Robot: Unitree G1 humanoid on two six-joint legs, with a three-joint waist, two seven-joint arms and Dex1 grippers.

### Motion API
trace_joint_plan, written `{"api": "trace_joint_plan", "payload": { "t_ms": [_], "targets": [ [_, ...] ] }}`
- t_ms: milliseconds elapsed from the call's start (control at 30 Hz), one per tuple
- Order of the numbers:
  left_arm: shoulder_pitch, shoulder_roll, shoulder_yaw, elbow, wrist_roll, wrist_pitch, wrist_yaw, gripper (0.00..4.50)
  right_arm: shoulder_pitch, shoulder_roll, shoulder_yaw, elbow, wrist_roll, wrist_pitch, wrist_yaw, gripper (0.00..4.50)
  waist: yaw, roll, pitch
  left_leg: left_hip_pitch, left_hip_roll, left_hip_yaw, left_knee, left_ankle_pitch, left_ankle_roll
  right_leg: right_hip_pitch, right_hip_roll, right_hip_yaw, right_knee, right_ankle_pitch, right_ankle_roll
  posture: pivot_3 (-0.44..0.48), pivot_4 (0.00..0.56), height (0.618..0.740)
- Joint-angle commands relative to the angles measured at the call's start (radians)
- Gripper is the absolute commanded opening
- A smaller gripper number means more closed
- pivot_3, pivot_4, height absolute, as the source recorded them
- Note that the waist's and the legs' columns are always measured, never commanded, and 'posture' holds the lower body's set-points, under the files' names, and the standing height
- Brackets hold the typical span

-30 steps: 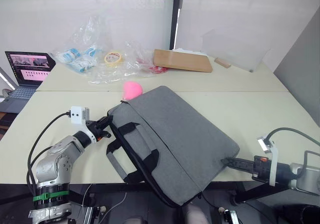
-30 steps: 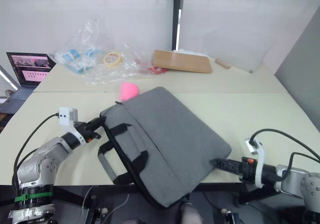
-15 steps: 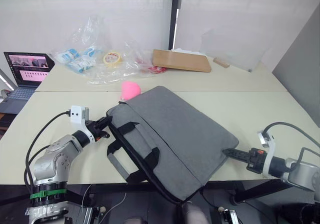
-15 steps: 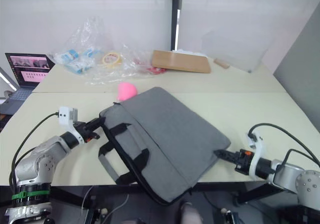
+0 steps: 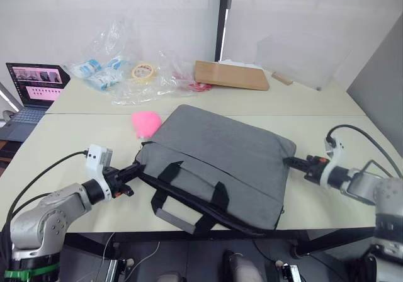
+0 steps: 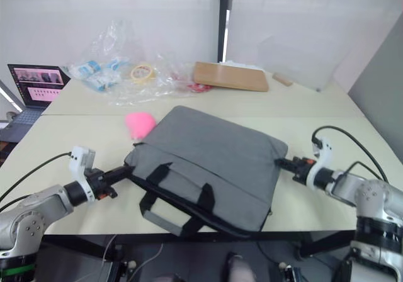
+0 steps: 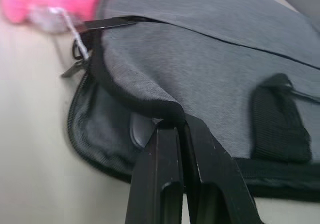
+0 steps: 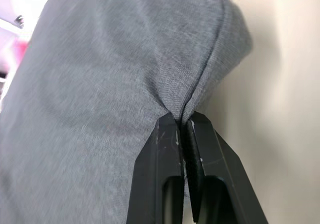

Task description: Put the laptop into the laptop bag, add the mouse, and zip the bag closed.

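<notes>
**Grey laptop bag pinched at both ends on a cream table**

The cream table [image 5: 327, 134] spans the frame, a seam running across it in the upper half, with white wall panels and a dark vertical post behind. The grey laptop bag [image 5: 220, 153] lies flat at centre, its two black strap handles [image 5: 189, 197] toward the lower edge.

The left gripper [image 5: 133, 170], lower left, has its fingers pressed together on the bag's black-trimmed corner; the left wrist view shows the zipper open there, with the pull [image 7: 75, 64] hanging loose. The right gripper [image 5: 291, 162], centre right, pinches the bag's opposite corner.

A fluffy pink ball [image 5: 145, 122] sits just beside the bag's upper-left edge. Further back: crumpled clear plastic bags [image 5: 119, 68], a wooden board [image 5: 230, 75], a yellow tape roll [image 5: 142, 72]. At the far left stands a small dark laptop [image 5: 33, 90] with a lit pinkish screen. No writing is legible.
</notes>
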Motion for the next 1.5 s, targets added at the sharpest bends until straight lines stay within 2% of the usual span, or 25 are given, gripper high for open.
{"api": "trace_joint_plan", "payload": {
  "t_ms": [33,100,133,267,367,500,567,733,833,1100,1367,1400,1500],
  "targets": [
    [0.011,0.009,0.0,-0.06,-0.036,0.015,0.006,0.0,-0.055,-0.011,-0.012,0.05,-0.043,-0.074,0.001,0.04,0.003,0.0,0.0,0.0,0.0,0.001,0.0,0.0,0.0,0.0,0.0,-0.001,0.0,0.0,0.0,0.0,0.15,0.74],
    [0.034,0.019,0.004,-0.061,-0.02,-0.013,-0.009,0.0,-0.063,-0.019,0.007,0.069,-0.053,-0.087,0.046,0.04,0.002,0.0,0.0,0.0,0.001,0.002,-0.001,0.001,-0.001,0.0,0.001,-0.001,0.0,0.0,0.0,0.0,0.15,0.74],
    [0.043,0.017,0.027,-0.057,-0.034,-0.019,-0.015,0.32,-0.061,-0.026,0.008,0.07,-0.047,-0.083,0.07,0.69,-0.002,0.0,0.0,0.001,0.001,0.002,-0.001,0.001,-0.002,0.0,0.001,-0.001,0.0,0.0,0.0,0.0,0.15,0.74],
    [0.098,0.073,0.082,-0.048,-0.061,-0.024,-0.08,1.59,-0.059,-0.077,0.003,0.08,-0.059,-0.094,0.138,1.93,-0.014,0.001,0.001,0.001,0.003,0.003,-0.003,0.001,-0.003,0.0,0.002,-0.001,0.0,0.0,0.0,0.0,0.15,0.74],
    [0.109,0.142,0.141,0.003,-0.064,-0.03,-0.132,2.63,-0.034,-0.173,0.017,0.084,-0.078,-0.108,0.24,3.0,-0.013,0.002,0.001,0.003,0.003,0.004,-0.006,0.003,-0.007,0.0,0.003,-0.001,0.0,-0.001,-0.001,0.0,0.15,0.74],
    [0.043,0.192,0.157,0.119,-0.046,-0.075,-0.189,3.98,0.033,-0.267,0.03,0.034,-0.049,-0.061,0.37,4.35,-0.008,0.002,0.001,0.008,0.004,0.004,-0.013,0.005,-0.01,0.002,0.004,-0.001,0.0,-0.003,-0.004,0.0,0.15,0.74],
    [-0.008,0.213,0.12,0.19,-0.015,-0.106,-0.223,4.47,0.07,-0.302,0.036,0.001,-0.019,-0.014,0.435,4.5,-0.009,0.002,0.001,0.008,0.005,0.004,-0.013,0.005,-0.01,0.002,0.005,-0.001,0.001,-0.003,-0.005,0.0,0.15,0.74],
    [-0.177,0.221,-0.008,0.378,0.047,-0.132,-0.297,4.47,0.231,-0.376,0.061,-0.118,0.057,0.103,0.591,4.5,-0.004,0.001,0.001,0.008,0.005,0.005,-0.012,0.005,-0.01,0.002,0.005,0.0,0.001,-0.003,-0.005,0.0,0.15,0.74],
    [-0.247,0.213,-0.06,0.454,0.083,-0.153,-0.324,4.47,0.313,-0.379,0.046,-0.18,0.095,0.142,0.624,4.5,-0.003,0.001,0.0,0.008,0.005,0.005,-0.012,0.005,-0.009,0.002,0.005,0.0,0.001,-0.003,-0.005,0.0,0.15,0.74],
    [-0.399,0.182,-0.176,0.645,0.154,-0.162,-0.396,4.47,0.408,-0.263,0.031,-0.309,0.149,0.182,0.538,4.5,-0.003,0.0,0.0,0.008,0.005,0.005,-0.011,0.004,-0.008,0.002,0.005,0.001,0.002,-0.003,-0.005,0.0,0.15,0.74],
    [-0.443,0.172,-0.239,0.704,0.222,-0.201,-0.455,4.47,0.412,-0.162,0.018,-0.357,0.195,0.209,0.442,4.5,-0.002,-0.001,-0.001,0.008,0.005,0.005,-0.011,0.003,-0.006,0.002,0.004,0.001,0.001,-0.003,-0.005,0.0,0.15,0.74],
    [-0.446,0.172,-0.241,0.709,0.226,-0.203,-0.459,4.2,0.41,-0.146,0.014,-0.358,0.2,0.211,0.428,4.5,-0.002,-0.001,-0.001,0.008,0.005,0.005,-0.011,0.003,-0.006,0.002,0.004,0.001,0.001,-0.003,-0.005,0.0,0.15,0.74],
    [-0.444,0.175,-0.246,0.709,0.236,-0.203,-0.473,3.28,0.401,-0.108,-0.006,-0.35,0.22,0.219,0.39,3.68,-0.002,-0.002,-0.001,0.008,0.005,0.004,-0.011,0.003,-0.006,0.002,0.004,0.001,0.001,-0.003,-0.005,0.0,0.15,0.74]
  ]
}}
